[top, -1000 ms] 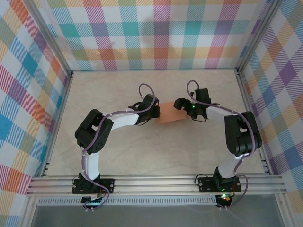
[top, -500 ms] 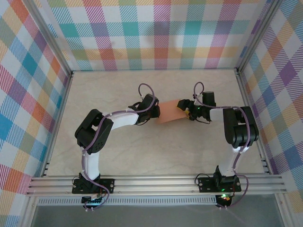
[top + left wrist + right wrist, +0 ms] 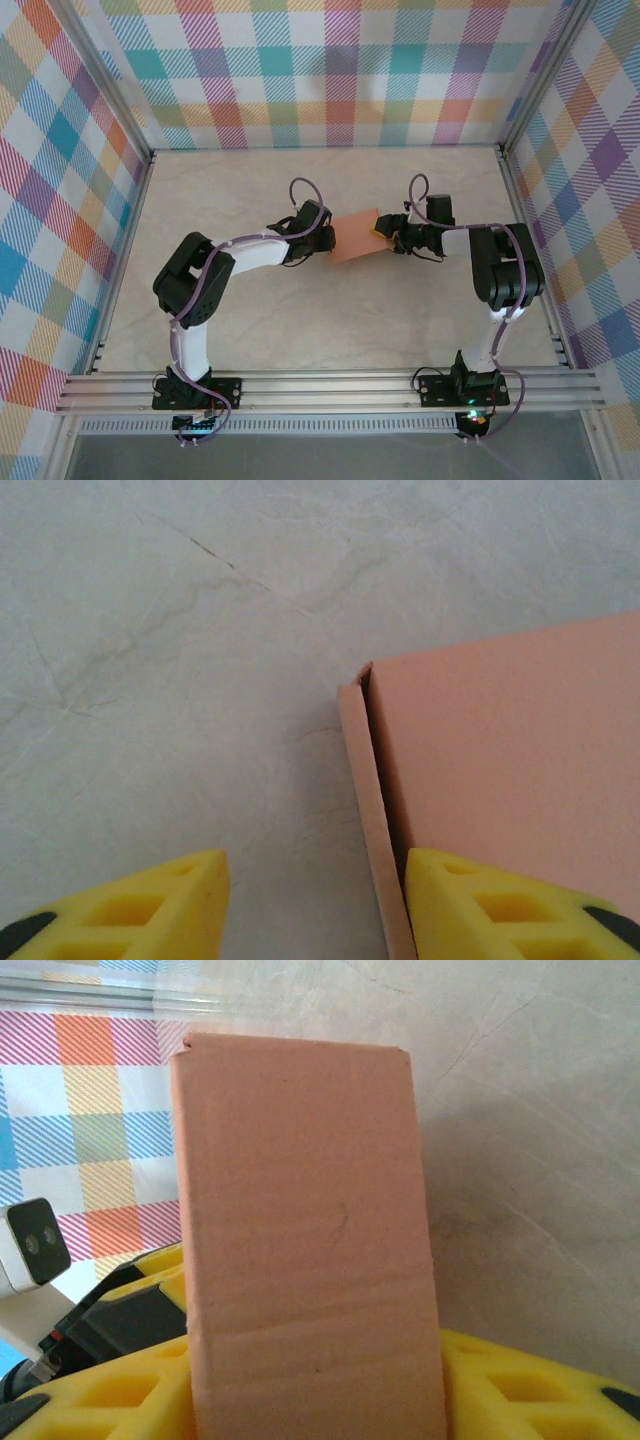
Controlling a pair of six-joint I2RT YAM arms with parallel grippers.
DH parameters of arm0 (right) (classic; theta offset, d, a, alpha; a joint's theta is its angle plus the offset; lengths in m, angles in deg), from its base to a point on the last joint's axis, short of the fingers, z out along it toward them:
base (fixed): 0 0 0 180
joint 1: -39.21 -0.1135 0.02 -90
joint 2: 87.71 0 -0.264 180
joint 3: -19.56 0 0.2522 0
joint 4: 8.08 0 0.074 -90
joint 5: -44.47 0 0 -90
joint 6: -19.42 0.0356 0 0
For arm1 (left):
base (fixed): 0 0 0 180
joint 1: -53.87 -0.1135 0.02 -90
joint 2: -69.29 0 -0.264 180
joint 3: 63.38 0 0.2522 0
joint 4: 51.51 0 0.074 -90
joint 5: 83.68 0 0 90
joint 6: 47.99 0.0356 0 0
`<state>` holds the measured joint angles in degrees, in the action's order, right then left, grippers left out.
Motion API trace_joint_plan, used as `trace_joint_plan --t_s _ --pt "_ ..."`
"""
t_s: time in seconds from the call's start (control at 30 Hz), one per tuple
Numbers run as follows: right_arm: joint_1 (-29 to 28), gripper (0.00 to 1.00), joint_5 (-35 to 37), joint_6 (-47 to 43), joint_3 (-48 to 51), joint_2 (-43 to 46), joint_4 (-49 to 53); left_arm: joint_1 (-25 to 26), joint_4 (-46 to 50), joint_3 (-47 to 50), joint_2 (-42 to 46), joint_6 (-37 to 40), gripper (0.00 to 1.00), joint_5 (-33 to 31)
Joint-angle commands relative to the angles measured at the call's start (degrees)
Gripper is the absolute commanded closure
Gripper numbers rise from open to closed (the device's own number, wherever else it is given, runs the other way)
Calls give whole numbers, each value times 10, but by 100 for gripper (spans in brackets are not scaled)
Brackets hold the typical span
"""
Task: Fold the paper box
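Observation:
The salmon-orange paper box (image 3: 352, 240) lies mid-table between both grippers, its right end tipped up. My right gripper (image 3: 386, 232) is shut on that end; in the right wrist view the box panel (image 3: 300, 1230) stands upright, pinched between the yellow fingers (image 3: 530, 1385). My left gripper (image 3: 326, 238) is open at the box's left edge. In the left wrist view a narrow raised flap (image 3: 368, 810) runs between the yellow fingers (image 3: 150, 905), close against the right one, which lies over the flat panel (image 3: 510, 750).
The pale marble-patterned tabletop (image 3: 250, 190) is bounded by plaid walls (image 3: 330, 70) and an aluminium rail (image 3: 330, 388) at the near edge. The left arm's wrist camera (image 3: 35, 1250) shows behind the box in the right wrist view.
The right arm has swung its elbow back and turned its wrist, and the box's right end has lifted a little. The left arm has barely moved.

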<state>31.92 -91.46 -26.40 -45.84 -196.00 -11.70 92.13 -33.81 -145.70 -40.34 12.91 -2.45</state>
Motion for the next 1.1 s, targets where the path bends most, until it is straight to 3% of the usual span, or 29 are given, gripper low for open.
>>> trace_joint_plan --t_s 0.0,0.27,0.33,0.4,0.43,0.57,0.8,0.97,1.07 --pt "0 51 -21 15 2 2 -24 6 15 11 44 23 46 18" --pt "3 56 -22 29 9 16 -29 5 -31 70 127 92 32 -47" --pt "5 56 -23 31 11 24 -28 6 -63 96 149 130 24 -73" --pt "6 56 -24 34 12 33 -27 6 -105 124 173 175 4 -89" --pt "6 56 -26 35 12 37 -26 5 -122 133 182 195 0 -93" --pt "10 55 -39 38 14 59 -16 2 -149 150 208 254 0 -132" --pt "37 55 -58 26 4 112 44 -30 -148 158 257 358 0 -82" --pt "58 55 -83 47 -11 140 61 -35 -267 251 306 543 0 -26" --pt "67 55 -99 67 -22 155 63 -32 -275 274 326 655 0 -5"
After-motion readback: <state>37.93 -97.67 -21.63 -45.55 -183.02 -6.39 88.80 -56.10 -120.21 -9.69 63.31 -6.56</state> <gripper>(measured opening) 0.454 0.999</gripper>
